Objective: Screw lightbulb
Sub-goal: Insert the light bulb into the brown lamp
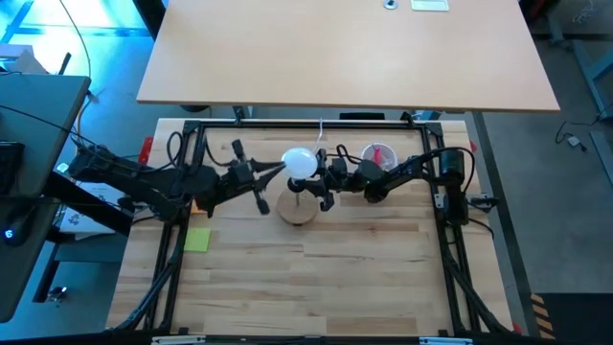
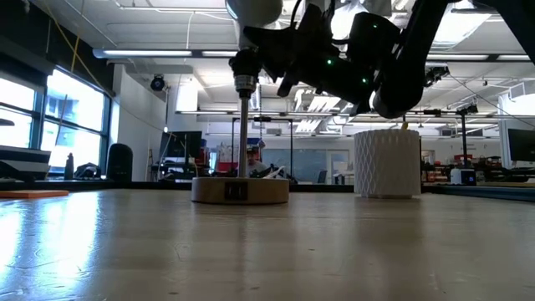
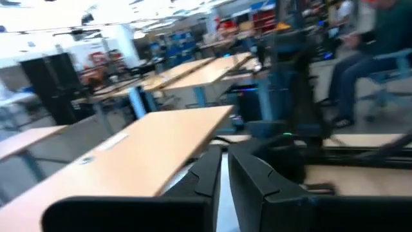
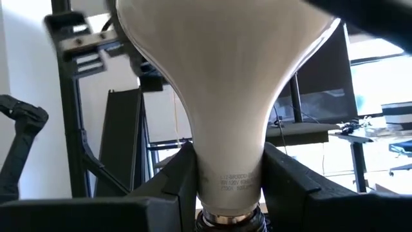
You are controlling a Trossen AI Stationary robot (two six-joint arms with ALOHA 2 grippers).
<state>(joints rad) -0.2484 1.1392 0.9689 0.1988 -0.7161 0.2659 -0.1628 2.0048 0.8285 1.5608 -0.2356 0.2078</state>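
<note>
Butcher-block table (image 1: 316,278), workshop behind. Lightbulb (image 1: 300,161) atop black-topped stem (image 2: 243,125) of wooden disc base (image 2: 240,190), mid-table. Right gripper (image 4: 225,174) clamped on bulb's narrow neck. Left gripper (image 3: 222,169) pinched nearly closed, nothing held, just beside globe. White latticed cup (image 2: 386,163) near.

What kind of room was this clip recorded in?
Probably a robotics lab or open workshop. A black metal frame borders the pale butcher-block wooden table carrying the two arms, rows of light wooden workbenches stretch away behind it, and the high ceiling with exposed pipes and large windows looks industrial.
</note>
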